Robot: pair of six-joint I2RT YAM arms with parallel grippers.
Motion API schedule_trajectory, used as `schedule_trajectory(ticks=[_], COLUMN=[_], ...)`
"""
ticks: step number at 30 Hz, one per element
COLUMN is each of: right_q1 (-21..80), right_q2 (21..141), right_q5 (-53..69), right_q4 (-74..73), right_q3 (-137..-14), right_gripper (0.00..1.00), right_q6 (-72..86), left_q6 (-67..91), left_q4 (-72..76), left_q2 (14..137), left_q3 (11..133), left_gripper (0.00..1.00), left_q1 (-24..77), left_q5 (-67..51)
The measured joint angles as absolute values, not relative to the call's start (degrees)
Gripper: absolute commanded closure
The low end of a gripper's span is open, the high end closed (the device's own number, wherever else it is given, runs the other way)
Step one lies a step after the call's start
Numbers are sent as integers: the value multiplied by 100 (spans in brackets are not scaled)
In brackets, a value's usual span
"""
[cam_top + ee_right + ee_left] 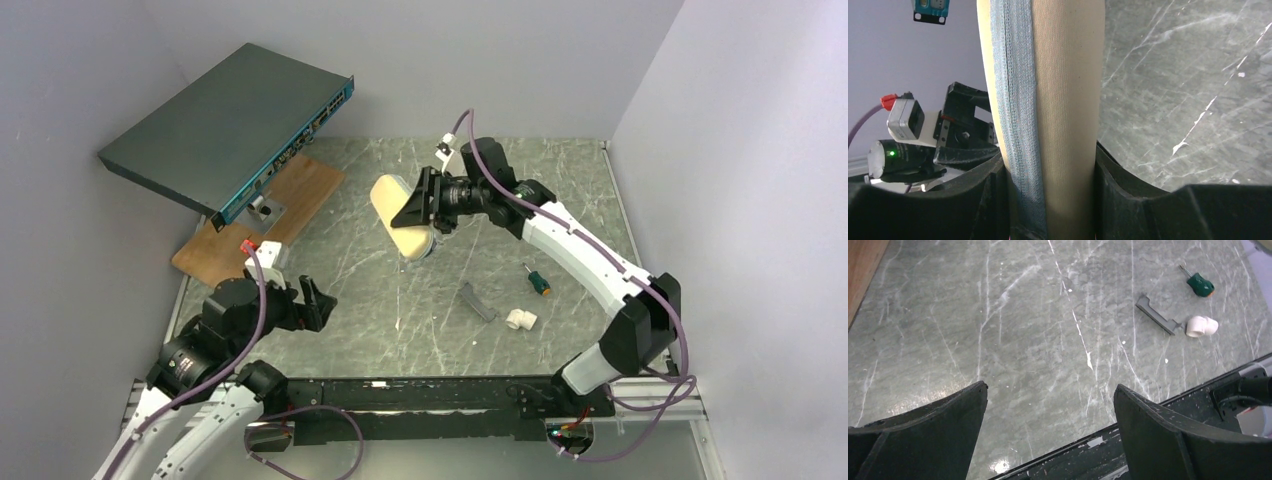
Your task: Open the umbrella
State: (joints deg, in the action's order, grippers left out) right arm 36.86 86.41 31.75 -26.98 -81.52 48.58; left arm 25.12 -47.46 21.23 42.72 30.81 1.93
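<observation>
My right gripper (418, 212) is shut on a beige oblong clamshell case (398, 218) and holds it above the middle of the table. In the right wrist view the case (1068, 90) stands upright between the two black fingers (975, 195), with its grey-blue zipper band (1015, 100) facing the camera. No part of the umbrella itself shows in any view. Low at the near left, my left gripper (316, 303) hangs open over bare table with nothing between its fingers (943, 425).
A dark network switch (230, 125) leans on a wooden board (290, 200) at the back left. A green-handled screwdriver (538, 280), a grey bracket (478, 302) and a white pipe fitting (520, 320) lie at the right. Grey walls enclose the marbled table (360, 300).
</observation>
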Motion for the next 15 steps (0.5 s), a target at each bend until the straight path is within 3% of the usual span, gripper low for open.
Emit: schedule_trajectory(ticks=[8,15], right_q1=[3177,3247], right_q2=[9273,8980], right_q5=[4027,5111], right_q4=[-2716,239], right_q3=[-8232,-6228], right_gripper=[100,100], right_q6=[4689,6569], left_q6=[2571,2405], left_q4=[-4786,-4136], left_q2=[2117,1903], left_q3=[4272,4099], left_gripper=[1,1], left_q1=[4316,4353], left_q5=[947,808])
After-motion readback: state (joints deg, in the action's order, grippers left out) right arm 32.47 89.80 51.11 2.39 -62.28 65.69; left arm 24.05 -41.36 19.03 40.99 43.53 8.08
